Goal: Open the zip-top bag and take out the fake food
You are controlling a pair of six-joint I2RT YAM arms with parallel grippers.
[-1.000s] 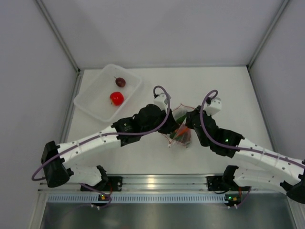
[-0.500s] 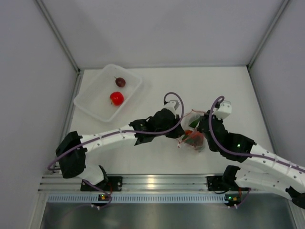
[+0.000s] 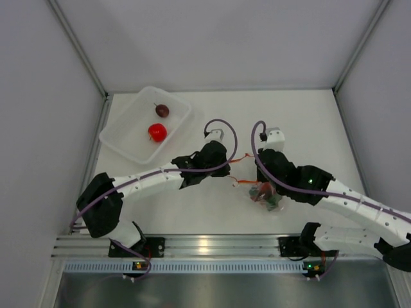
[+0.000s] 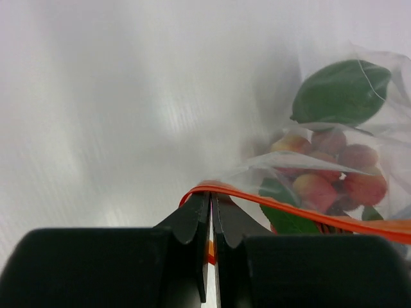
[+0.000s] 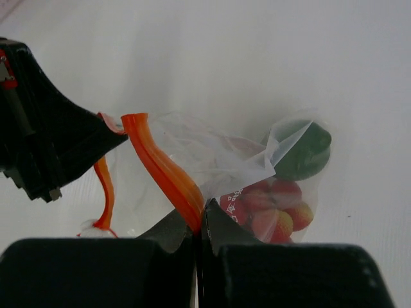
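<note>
The bag [image 3: 268,197] sits toward 4 o'clock of the surface's [image 3: 308,122] middle, held between both arms. Whether its bottom touches the surface cannot be told. In the left wrist view the left pincer [image 4: 210,199] is pressed together, pinching the orange strip [image 4: 302,215], which runs off toward 3 o'clock along the bag's edge. The right pincer [image 5: 198,215] is likewise closed, nipping a broad stretch of the same strip that rises toward 11 o'clock in its own view. There the left pincer's black body shows at 9 o'clock with a thinner run of strip hanging below its tip. Clear crinkled plastic spreads between the two pinch points. Inside the bag, a green ball [image 5: 302,151] lies at the far end, and a cluster of red balls [image 5: 270,212] sits just beside and below it, with green leaves showing among them in the left wrist view. Well apart from the bag, toward 10 o'clock of the surface, stands a translucent tub [image 3: 122,144]. It holds a tomato [image 3: 157,132] and, near it at 12 o'clock, a maroon ball [image 3: 162,110].
</note>
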